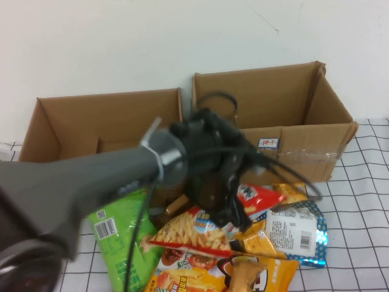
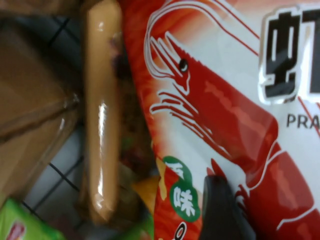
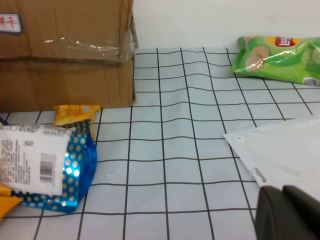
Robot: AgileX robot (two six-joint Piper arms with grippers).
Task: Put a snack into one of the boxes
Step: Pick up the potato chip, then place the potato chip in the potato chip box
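A pile of snack bags lies in front of two open cardboard boxes, the left box [image 1: 73, 125] and the right box [image 1: 285, 103]. My left gripper [image 1: 230, 213] is down in the pile, on the red-and-white prawn cracker bag [image 1: 260, 198]. In the left wrist view this bag [image 2: 225, 100] fills the right side of the picture. One dark finger [image 2: 225, 210] lies on it and the other is hidden behind it, so the gripper [image 2: 252, 200] is shut on the bag. My right gripper [image 3: 287, 215] is shut and empty, high over the checked cloth, out of the high view.
The pile holds a green bag [image 1: 118, 234], a fries bag [image 1: 188, 231], a blue dotted bag [image 1: 298, 234] and a yellow bag [image 1: 243, 274]. An orange sausage stick [image 2: 102, 115] lies beside the prawn bag. Near my right gripper are a white bag [image 3: 285, 150] and a green crisp bag [image 3: 280, 57].
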